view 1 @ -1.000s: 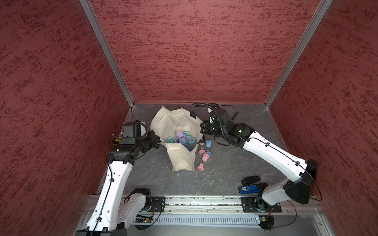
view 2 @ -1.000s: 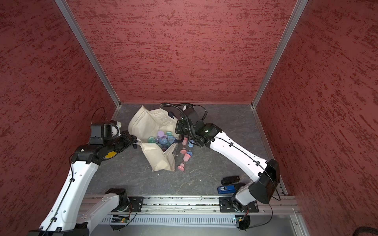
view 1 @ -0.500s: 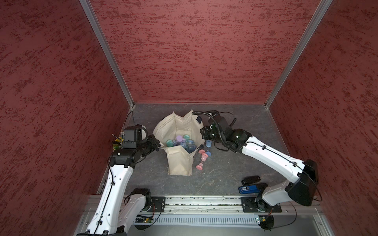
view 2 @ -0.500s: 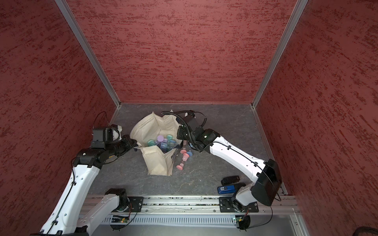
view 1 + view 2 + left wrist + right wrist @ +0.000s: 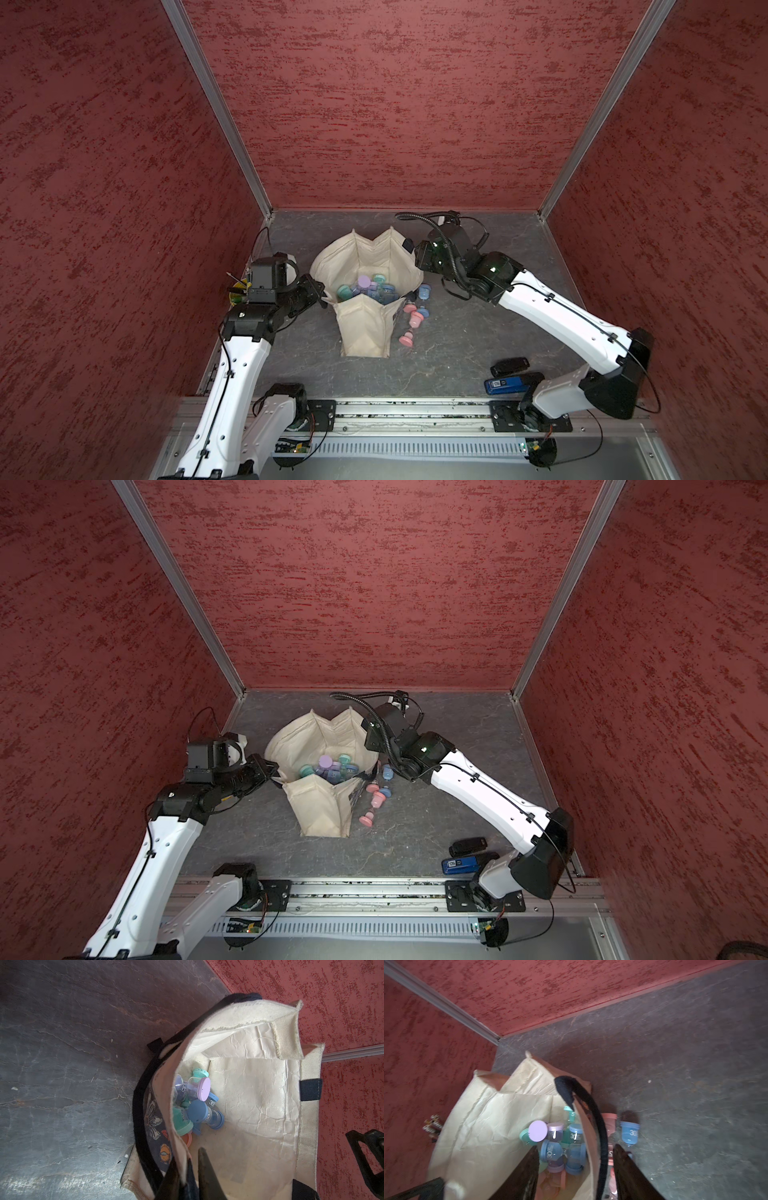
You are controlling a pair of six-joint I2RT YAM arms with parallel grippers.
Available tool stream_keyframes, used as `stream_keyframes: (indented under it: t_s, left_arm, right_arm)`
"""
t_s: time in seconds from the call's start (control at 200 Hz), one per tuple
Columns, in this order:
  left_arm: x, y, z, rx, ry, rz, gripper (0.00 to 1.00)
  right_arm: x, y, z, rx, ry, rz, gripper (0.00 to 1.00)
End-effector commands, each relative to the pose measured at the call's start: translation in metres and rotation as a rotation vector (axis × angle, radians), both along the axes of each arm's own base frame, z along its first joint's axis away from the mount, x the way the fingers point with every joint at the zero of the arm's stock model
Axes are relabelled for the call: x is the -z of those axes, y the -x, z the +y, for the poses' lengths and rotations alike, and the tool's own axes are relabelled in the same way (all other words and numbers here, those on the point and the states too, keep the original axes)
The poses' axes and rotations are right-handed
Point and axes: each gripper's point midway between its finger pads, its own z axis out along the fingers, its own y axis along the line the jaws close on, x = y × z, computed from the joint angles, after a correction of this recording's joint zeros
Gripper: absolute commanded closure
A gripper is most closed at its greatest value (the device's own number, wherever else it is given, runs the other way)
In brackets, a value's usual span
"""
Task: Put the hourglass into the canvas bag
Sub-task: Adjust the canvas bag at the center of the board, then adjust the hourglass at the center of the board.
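Left of centre, the left gripper is pinching the bag rim, narrow, propping the mouth open. One bag is sitting mid-frame: roughly six hourglasses inside, at least three loose hourglasses lying on the worktop just right. The right gripper, wide and empty, is straddling the bag's right wall; lifting clear before reaching looks wise.

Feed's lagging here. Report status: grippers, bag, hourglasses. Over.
Left gripper narrow astride canvas bag rim, grip unclear; right gripper open astride opposite wall. Bag mouth open, hourglasses piled inside. Pink and blue hourglasses on table beside bag. Nothing blocking.
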Motion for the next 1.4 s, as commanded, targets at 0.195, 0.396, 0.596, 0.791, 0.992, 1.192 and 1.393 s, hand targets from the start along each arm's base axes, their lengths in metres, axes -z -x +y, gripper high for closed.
stream_keyframes:
  t_s: [0.195, 0.396, 0.596, 0.791, 0.992, 1.192, 1.393]
  left_arm:
    - [0.001, 0.003, -0.001, 0.005, 0.02, -0.006, 1.0]
    - [0.0, 0.005, -0.002, 0.011, 0.028, -0.008, 1.0]
    - [0.0, 0.006, -0.002, 0.007, 0.028, -0.008, 1.0]
    - [0.008, 0.008, -0.002, 0.001, 0.041, 0.01, 1.0]
    - [0.004, 0.009, -0.002, 0.0, 0.04, -0.001, 1.0]
    - [0.004, 0.009, 0.0, -0.005, 0.039, 0.0, 1.0]
    - [0.005, 0.01, 0.0, -0.004, 0.042, -0.001, 1.0]
  right_arm:
    - [0.057, -0.007, -0.066, 0.134, -0.003, 0.147, 0.42]
    - [0.119, -0.003, -0.057, 0.067, -0.06, 0.26, 0.41]
    - [0.167, 0.001, -0.044, 0.019, -0.059, 0.348, 0.37]
    - [0.186, -0.003, -0.036, -0.005, -0.057, 0.383, 0.36]
    - [0.207, -0.006, -0.024, -0.037, -0.062, 0.426, 0.35]
    - [0.215, -0.014, -0.017, -0.041, -0.069, 0.437, 0.32]
    - [0.221, -0.02, -0.014, -0.04, -0.061, 0.438, 0.27]
